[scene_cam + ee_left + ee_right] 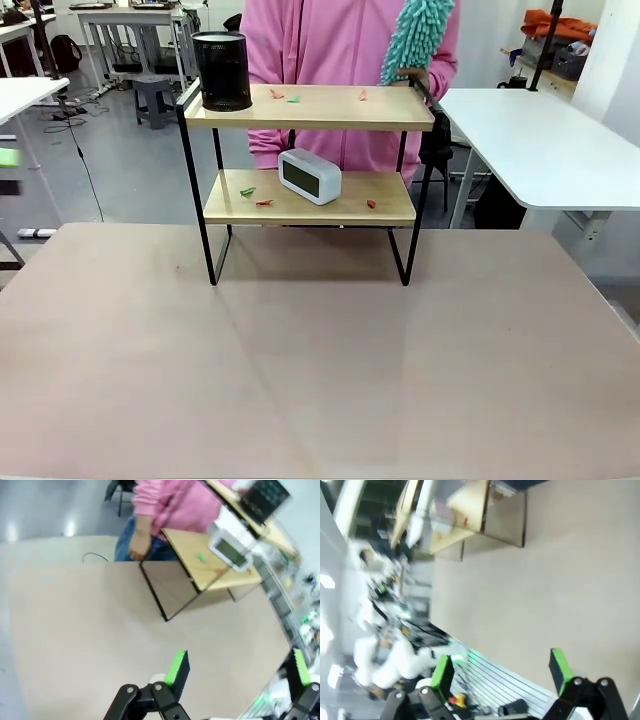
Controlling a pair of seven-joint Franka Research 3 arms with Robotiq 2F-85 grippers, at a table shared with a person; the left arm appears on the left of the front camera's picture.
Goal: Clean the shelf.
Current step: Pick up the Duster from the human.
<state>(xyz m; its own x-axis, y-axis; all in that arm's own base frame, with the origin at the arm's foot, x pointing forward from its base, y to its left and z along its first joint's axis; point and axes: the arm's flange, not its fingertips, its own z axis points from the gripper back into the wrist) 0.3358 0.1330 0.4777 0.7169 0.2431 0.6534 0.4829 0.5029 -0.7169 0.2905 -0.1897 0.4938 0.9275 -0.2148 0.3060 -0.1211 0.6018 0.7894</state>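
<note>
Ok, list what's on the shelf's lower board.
On the lower board: a white digital clock, a green scrap, an orange-red scrap beside it and a red scrap farther right. Anything under or behind the clock is hidden.

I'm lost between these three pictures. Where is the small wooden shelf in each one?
Front view: shelf upper middle, upright at the far side of the table.
Left wrist view: shelf upper right, tilted.
Right wrist view: shelf along the top edge, left of middle, blurred, turned sideways.
Shared landmark: the tan table under its black legs.
</note>
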